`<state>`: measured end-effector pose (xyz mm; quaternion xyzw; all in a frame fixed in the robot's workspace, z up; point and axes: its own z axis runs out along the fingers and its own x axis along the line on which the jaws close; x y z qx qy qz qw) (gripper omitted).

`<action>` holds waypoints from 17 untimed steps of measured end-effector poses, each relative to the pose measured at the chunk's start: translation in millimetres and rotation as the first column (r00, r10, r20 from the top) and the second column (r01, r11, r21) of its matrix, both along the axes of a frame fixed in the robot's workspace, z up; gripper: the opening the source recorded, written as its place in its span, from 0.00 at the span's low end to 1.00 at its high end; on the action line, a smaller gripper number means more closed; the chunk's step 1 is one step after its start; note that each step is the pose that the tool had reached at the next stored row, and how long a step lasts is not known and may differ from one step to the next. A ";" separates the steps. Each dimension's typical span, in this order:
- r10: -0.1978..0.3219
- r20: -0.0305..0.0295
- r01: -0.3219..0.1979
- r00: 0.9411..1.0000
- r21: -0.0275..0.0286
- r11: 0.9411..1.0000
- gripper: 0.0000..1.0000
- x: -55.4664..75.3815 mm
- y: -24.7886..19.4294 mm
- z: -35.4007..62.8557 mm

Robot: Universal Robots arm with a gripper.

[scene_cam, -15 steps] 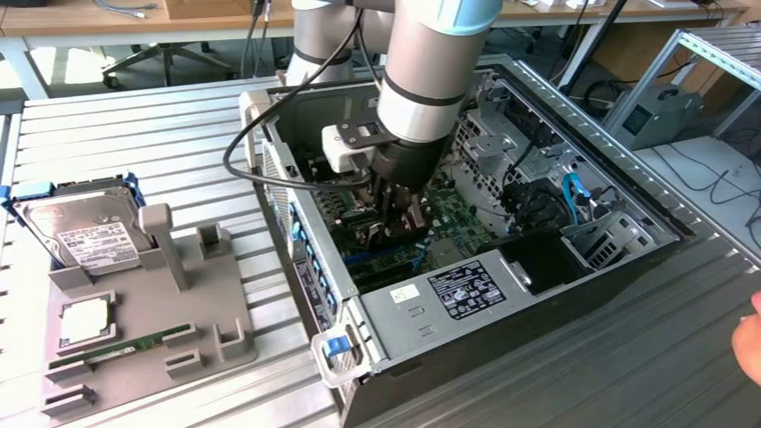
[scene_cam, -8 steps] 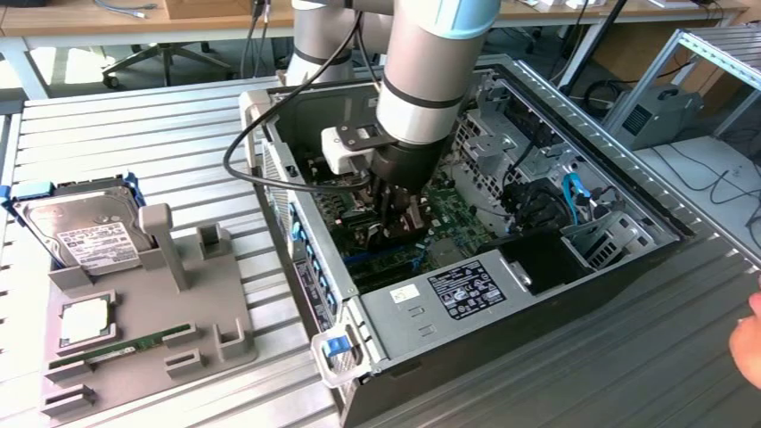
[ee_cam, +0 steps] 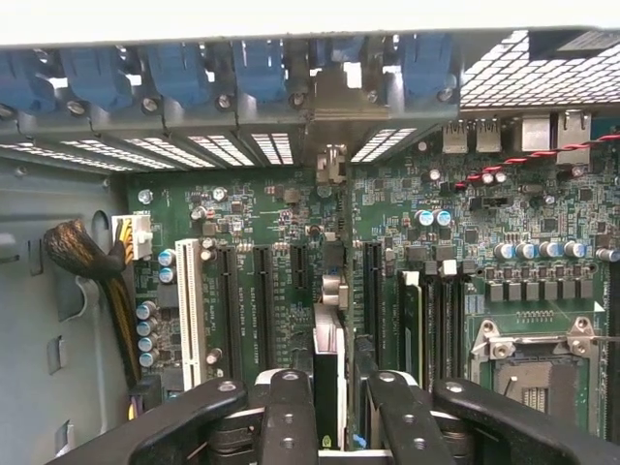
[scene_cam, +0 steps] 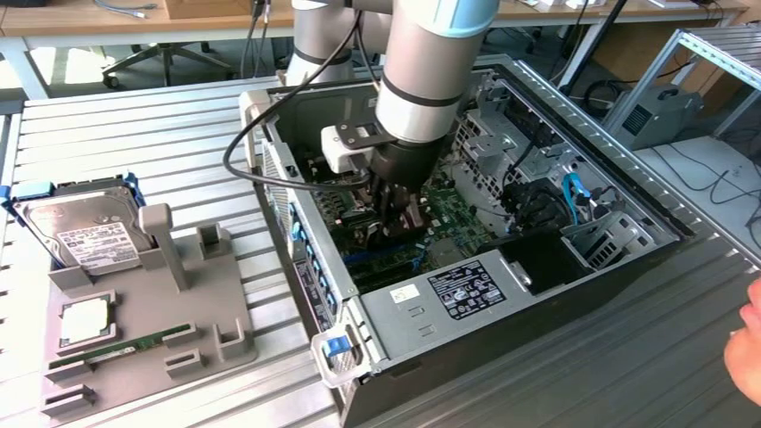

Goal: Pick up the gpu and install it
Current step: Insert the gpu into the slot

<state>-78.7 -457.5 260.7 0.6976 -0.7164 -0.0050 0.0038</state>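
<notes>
Reaching down into the open computer case (scene_cam: 393, 312), the tool (scene_cam: 398, 214) hangs low over the green motherboard (scene_cam: 458, 218), its dark fingers (ee_cam: 286, 417) closed on the gpu (ee_cam: 329, 358), which shows edge-on in the wrist view as a thin card standing upright between them. The card's metal bracket (ee_cam: 331, 163) sits against the case's rear slot openings, below the row of blue clips (ee_cam: 262, 68). Its lower edge appears to lie along a long expansion slot (ee_cam: 371, 291), though I cannot tell whether it is fully seated. My worry is misalignment: if the card's edge sits beside the slot rather than in it, downward pressure could bend the card or scrape nearby capacitors (ee_cam: 433, 219). On the exterior view's left, a grey fixture (scene_cam: 143, 330) on the bench (scene_cam: 178, 143) carries a hard drive (scene_cam: 77, 232).
</notes>
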 end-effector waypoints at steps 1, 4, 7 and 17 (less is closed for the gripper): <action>0.008 0.000 -0.008 1.000 0.000 1.000 0.27 0.3 0.7 0.0; 0.015 0.000 -0.015 1.000 0.000 1.000 0.27 0.8 1.1 0.0; 0.015 0.000 -0.015 1.000 0.000 1.000 0.27 0.9 1.1 0.0; 0.030 0.000 -0.030 1.000 0.000 1.000 0.27 1.2 1.1 -2.7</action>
